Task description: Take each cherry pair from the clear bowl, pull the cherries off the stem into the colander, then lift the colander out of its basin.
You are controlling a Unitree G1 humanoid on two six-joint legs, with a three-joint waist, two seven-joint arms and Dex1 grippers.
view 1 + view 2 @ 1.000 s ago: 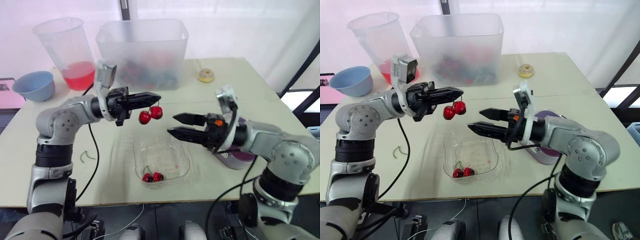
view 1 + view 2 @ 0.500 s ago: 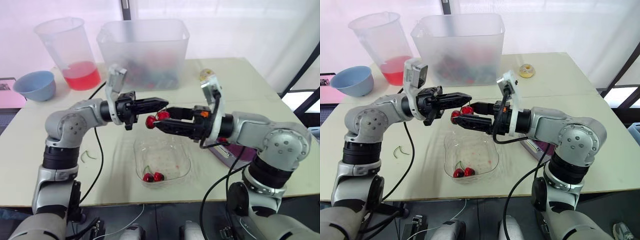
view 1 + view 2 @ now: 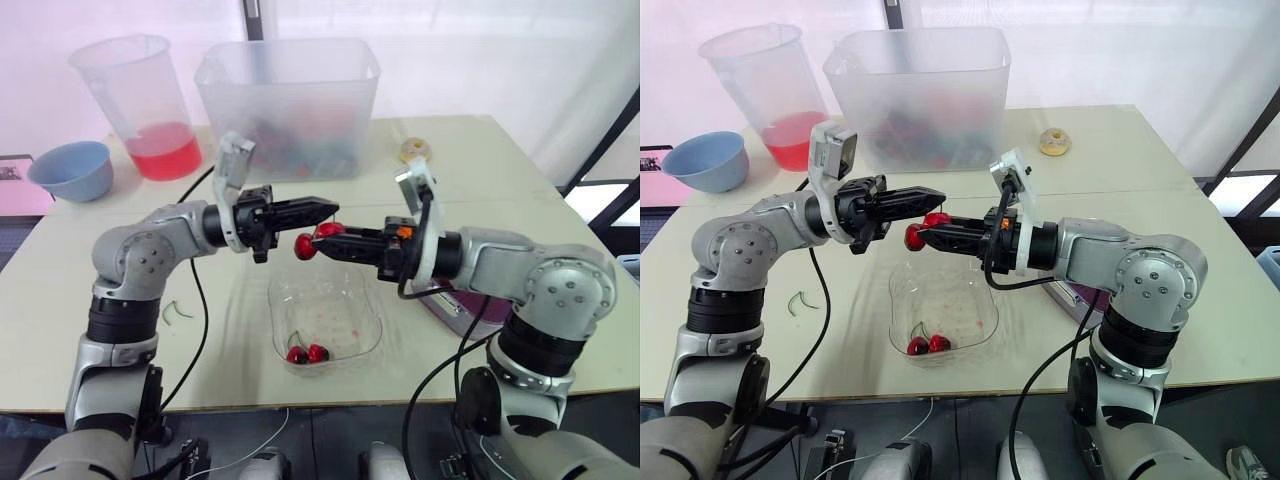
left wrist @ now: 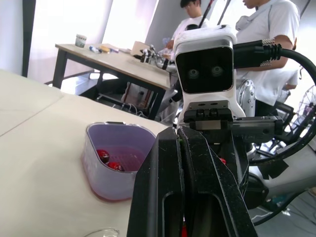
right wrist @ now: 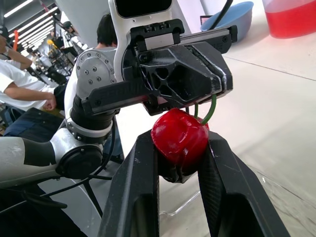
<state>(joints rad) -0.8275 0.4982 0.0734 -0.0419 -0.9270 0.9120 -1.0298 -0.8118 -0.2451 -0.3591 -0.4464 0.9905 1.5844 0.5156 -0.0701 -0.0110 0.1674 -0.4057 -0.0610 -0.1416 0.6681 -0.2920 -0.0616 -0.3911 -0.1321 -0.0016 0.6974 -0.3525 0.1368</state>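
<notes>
My left gripper [image 3: 333,206] is shut on the green stem [image 5: 211,109] of a red cherry pair held above the clear bowl [image 3: 368,330]. My right gripper [image 3: 318,243] meets it from the right, its two fingers pressed on one cherry [image 5: 180,136]. The second cherry [image 3: 303,246] hangs beside it. Another cherry pair [image 3: 307,353] lies in the bowl's near end. The purple colander in its basin [image 4: 118,163], with cherries inside, stands on the table under my right forearm [image 3: 452,306].
A big clear tub [image 3: 288,100], a pitcher of red liquid [image 3: 135,105] and a blue bowl [image 3: 70,170] stand at the back left. A small yellow ring [image 3: 411,151] lies at the back. Bare green stems [image 3: 175,312] lie left of the bowl. People stand beyond the table.
My right gripper moved left to the hanging cherries and closed on one. My left arm shifted a little to the right, still holding the stem.
</notes>
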